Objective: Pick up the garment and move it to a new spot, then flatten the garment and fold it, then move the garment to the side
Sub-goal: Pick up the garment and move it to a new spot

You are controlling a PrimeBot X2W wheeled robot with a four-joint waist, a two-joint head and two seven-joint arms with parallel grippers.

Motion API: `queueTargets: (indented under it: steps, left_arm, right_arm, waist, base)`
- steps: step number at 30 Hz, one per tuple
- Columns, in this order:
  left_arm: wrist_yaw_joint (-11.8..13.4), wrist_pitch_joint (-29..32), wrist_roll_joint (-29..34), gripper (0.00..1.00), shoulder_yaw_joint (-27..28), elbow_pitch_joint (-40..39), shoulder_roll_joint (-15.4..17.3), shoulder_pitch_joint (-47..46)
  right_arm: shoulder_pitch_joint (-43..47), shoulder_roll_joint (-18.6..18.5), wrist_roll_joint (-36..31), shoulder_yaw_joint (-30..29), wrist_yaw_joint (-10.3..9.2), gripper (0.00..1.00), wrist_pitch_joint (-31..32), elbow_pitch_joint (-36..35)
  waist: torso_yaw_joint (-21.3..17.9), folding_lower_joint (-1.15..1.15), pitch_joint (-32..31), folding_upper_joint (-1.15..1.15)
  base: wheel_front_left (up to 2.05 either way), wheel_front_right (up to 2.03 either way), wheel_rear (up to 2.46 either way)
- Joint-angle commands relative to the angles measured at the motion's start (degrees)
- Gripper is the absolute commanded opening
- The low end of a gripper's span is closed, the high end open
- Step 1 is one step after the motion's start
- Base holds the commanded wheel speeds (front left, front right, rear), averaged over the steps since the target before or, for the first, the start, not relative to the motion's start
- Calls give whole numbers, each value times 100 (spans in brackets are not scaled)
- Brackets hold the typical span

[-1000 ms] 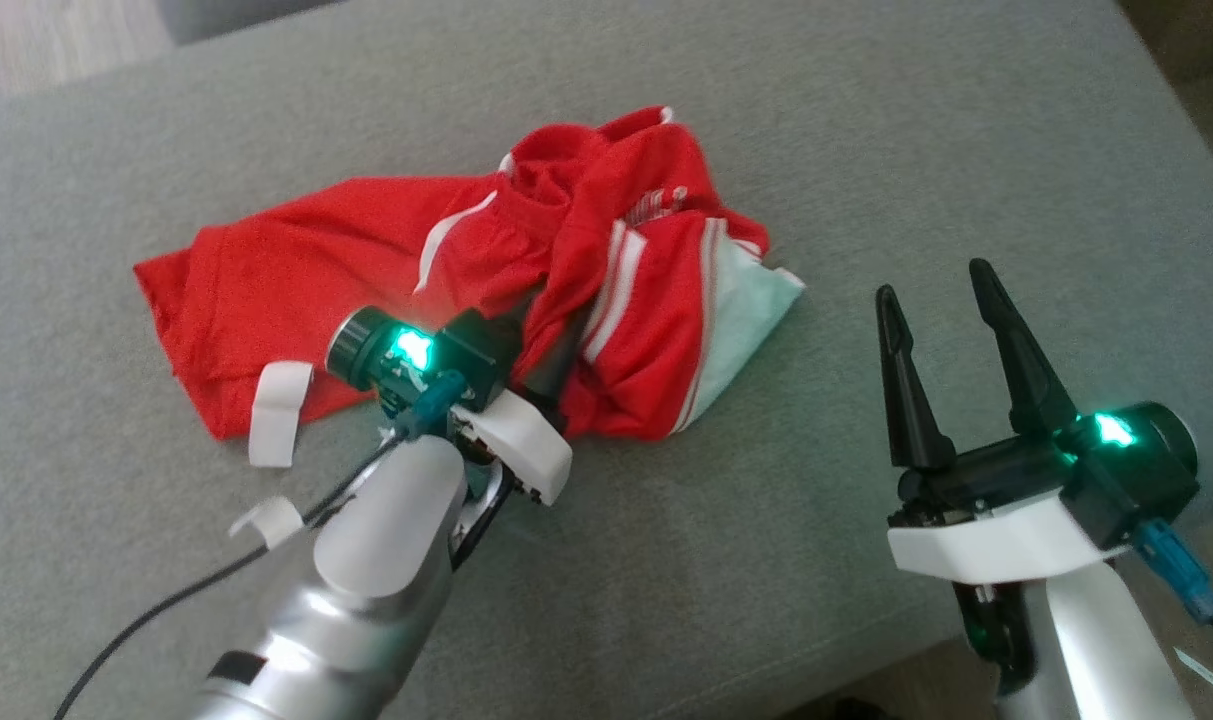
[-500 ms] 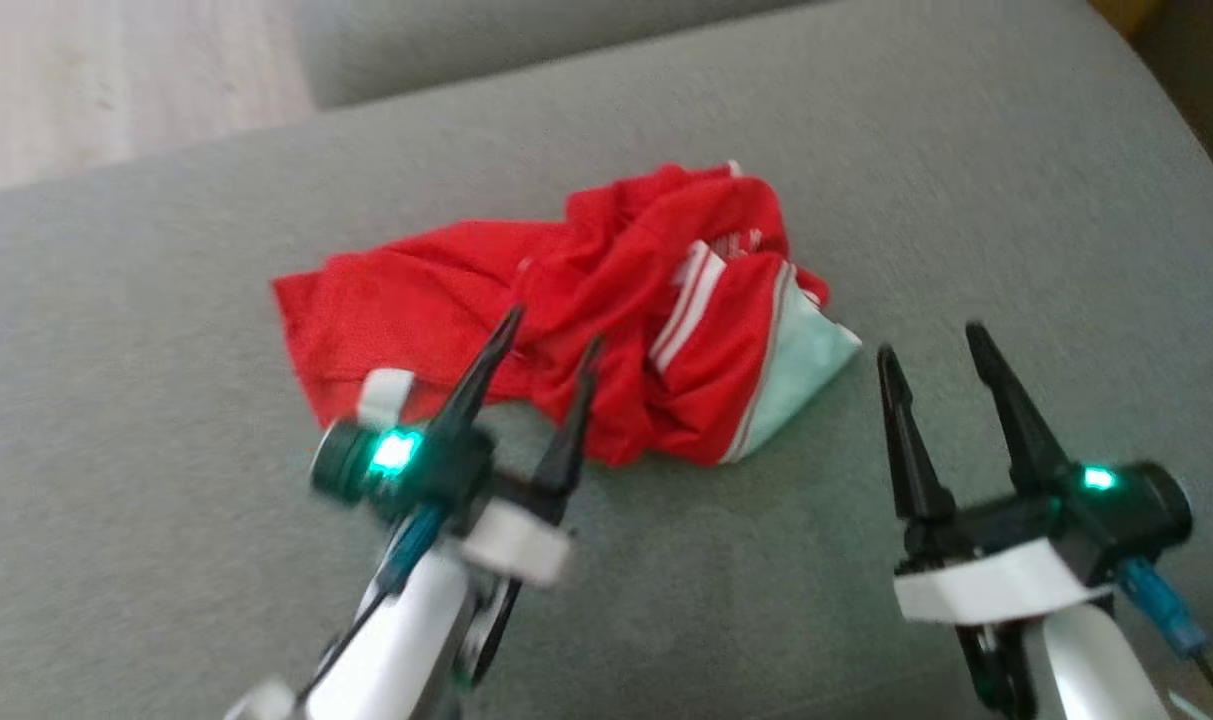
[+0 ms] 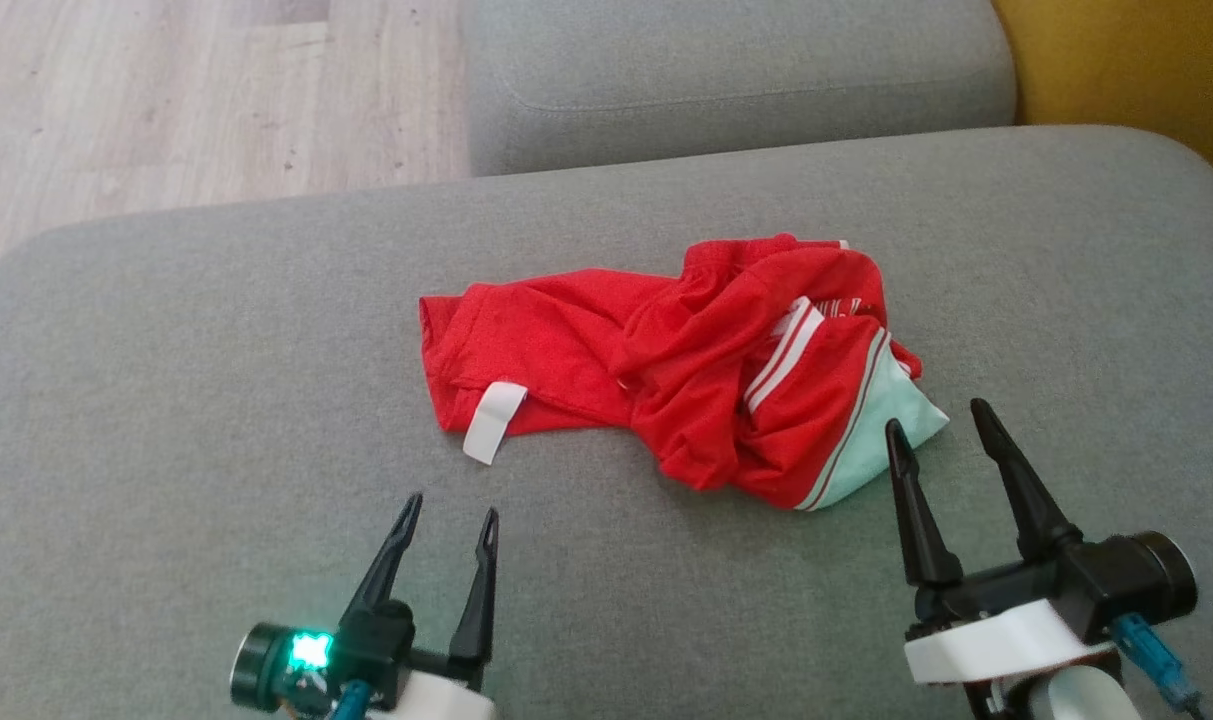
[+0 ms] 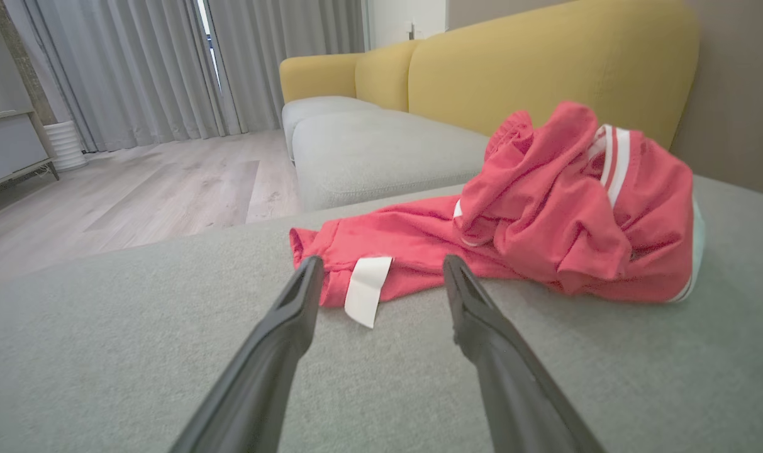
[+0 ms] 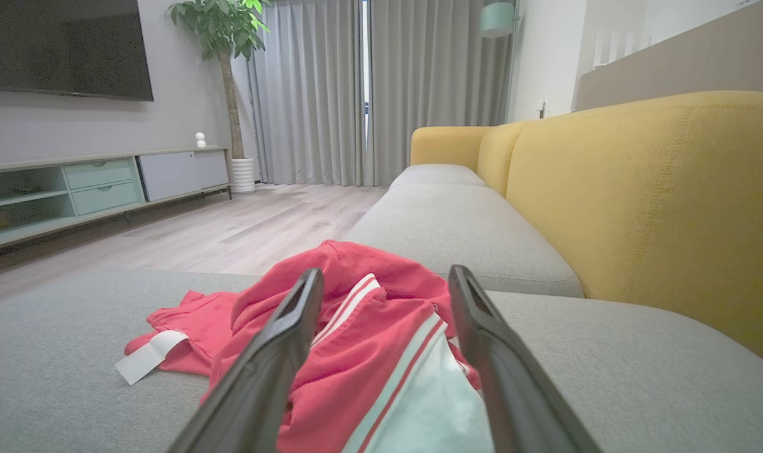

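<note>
Lying crumpled on the grey cushion [image 3: 216, 400], the red garment [image 3: 686, 370] is bunched high toward the robot's right. A flatter part reaches left, where a white label [image 3: 493, 420] sticks out at the near hem. Both arms are held low at the near side, pointing away across the cushion toward the cloth. The left gripper [image 3: 451, 510] hangs short of the label, its fingers [image 3: 479, 590] apart with nothing between them. The right gripper [image 3: 941, 415] is close to the garment's pale green corner, its fingers [image 3: 916, 520] spread wide and empty; whether the tips touch the cloth I cannot tell. Beyond lie a second cushion [image 3: 726, 70] and wooden floor [image 3: 166, 100].
</note>
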Motion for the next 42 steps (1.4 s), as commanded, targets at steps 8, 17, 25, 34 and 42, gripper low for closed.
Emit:
queueTargets:
  steps: [8,17,25,34,42]
  left_arm:
    - [-132,-54,566,100,8,900,98,-1189]
    - [-491,63,1138,100,-561,2790,-52,-3002]
    - [-503,25,1243,100,-652,3977,-32,-3953]
    - [-388,-50,927,0,-474,3888,-85,-4089]
    - [-569,-53,436,0,-101,2268,2,-3922]
  right_arm:
    - [-330,-15,-94,214,-4,100,-31,-214]
    - [-771,-15,-185,245,-4,100,-31,-300]
    - [-1146,-15,-134,224,-4,100,-31,-370]
    - [-1131,-15,-111,141,-4,100,-31,-336]
    - [-1010,-15,-27,118,-4,100,-31,-323]
  waist:
    - [-298,1,459,0]
    - [-709,1,1283,0]
    - [-1007,1,1730,0]
    - [-997,1,1650,0]
    - [-763,1,1194,0]
  base:
    - [0,0,0]
    - [0,0,0]
    - [0,0,0]
    - [0,0,0]
    - [0,0,0]
